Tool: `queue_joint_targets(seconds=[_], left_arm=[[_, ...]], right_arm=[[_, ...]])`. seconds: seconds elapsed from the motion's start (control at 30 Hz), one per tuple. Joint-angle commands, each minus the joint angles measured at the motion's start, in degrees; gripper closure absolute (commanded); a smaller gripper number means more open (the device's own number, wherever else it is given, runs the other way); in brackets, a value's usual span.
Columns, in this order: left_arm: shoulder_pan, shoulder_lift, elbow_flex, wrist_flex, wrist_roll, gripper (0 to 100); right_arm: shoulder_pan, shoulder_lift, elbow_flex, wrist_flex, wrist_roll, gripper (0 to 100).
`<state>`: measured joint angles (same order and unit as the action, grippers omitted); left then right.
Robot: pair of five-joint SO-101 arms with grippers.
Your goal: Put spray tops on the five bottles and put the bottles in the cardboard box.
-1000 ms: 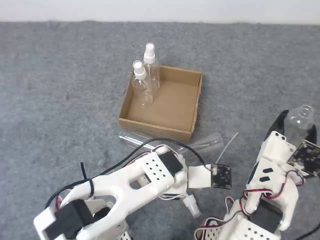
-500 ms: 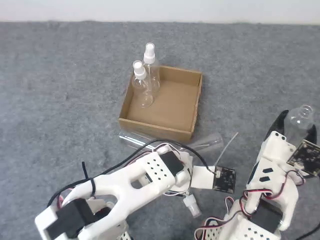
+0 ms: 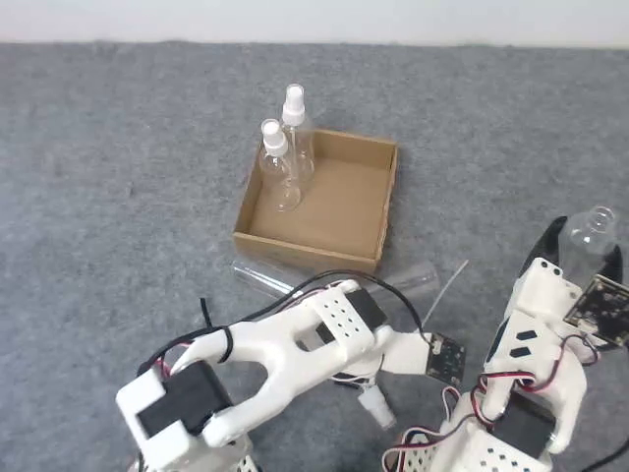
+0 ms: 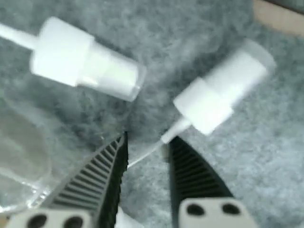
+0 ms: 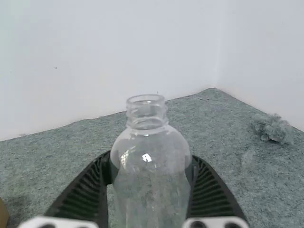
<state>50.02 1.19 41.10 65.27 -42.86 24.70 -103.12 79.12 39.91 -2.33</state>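
the left claw [image 4: 147, 139] is spread a little. its two black ribbed fingers sit low over the grey carpeted worktop [image 4: 266, 142]. the thin tube of a white spray top [image 4: 218, 92] runs into the gap between them, and i cannot tell whether either finger touches it. the body of that spray top lies on its side just past the fingertips. a second spray top [image 4: 83, 59] lies on its side a little farther out. a clear bottle [image 4: 19, 156] lies flat just beside one finger.

the right claw [image 5: 149, 164] is pinching an open-necked bottle [image 5: 147, 156], one finger on each side of its body. the bottle stands upright in the grip with its mouth pointing up. in the high view this claw is raised off the worktop, well apart from the left arm [image 3: 324, 329].

beyond the left claw, away from the arm bases, two topless bottles lie flat on the worktop, the first topless bottle [image 3: 257, 273] to one side and the other topless bottle [image 3: 413, 278] apart from it. just past them stands the cardboard box [image 3: 305, 251], open at the top. in the box corner farthest from the right claw, two capped bottles [image 3: 278, 167] stand upright, close together.
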Motion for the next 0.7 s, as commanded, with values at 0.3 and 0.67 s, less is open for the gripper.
queue_joint_targets(seconds=[0.3,0.67], left_arm=[[-0.44,-15.21,10.42,1.05,5.36,97],[-10.81,-35.08,15.25,9.49,8.00,97]], right_arm=[[-1.01,-0.22,-0.62,-1.01,-0.09,96.1],[-1.10,-0.22,-0.62,-1.01,-0.09,96.1]])
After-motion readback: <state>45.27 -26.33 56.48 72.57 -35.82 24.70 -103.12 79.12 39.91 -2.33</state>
